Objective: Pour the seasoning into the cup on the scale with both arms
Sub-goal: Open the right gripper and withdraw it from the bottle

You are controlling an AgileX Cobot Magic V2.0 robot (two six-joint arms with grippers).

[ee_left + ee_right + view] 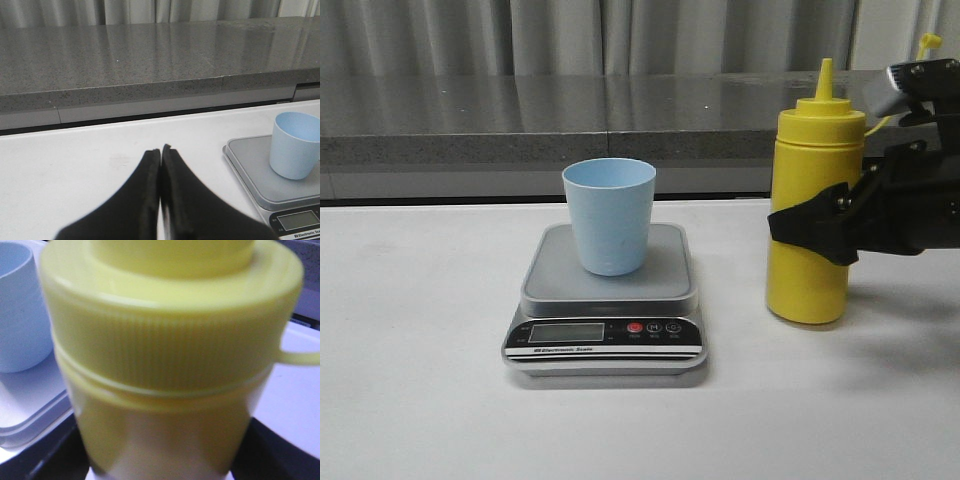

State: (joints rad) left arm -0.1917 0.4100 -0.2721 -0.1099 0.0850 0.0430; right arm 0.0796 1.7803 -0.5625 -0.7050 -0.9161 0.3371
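Seasoning (812,215) upright, right of frame, grasped by right tool (820,232); cup (610,215) on scale (605,325) lies leftward, centre; left tool (160,152) clenched, empty.

A tall yellow squeeze bottle of seasoning (815,215) stands upright on the white table, right of the scale (605,305), its cone nozzle uncapped and the thin tethered cap trailing off to its far right. The pale blue cup (609,215) sits upright, mouth open, on the scale's grey platform, toward the far side. The scale's black front panel, with LCD and red button, faces the near edge.
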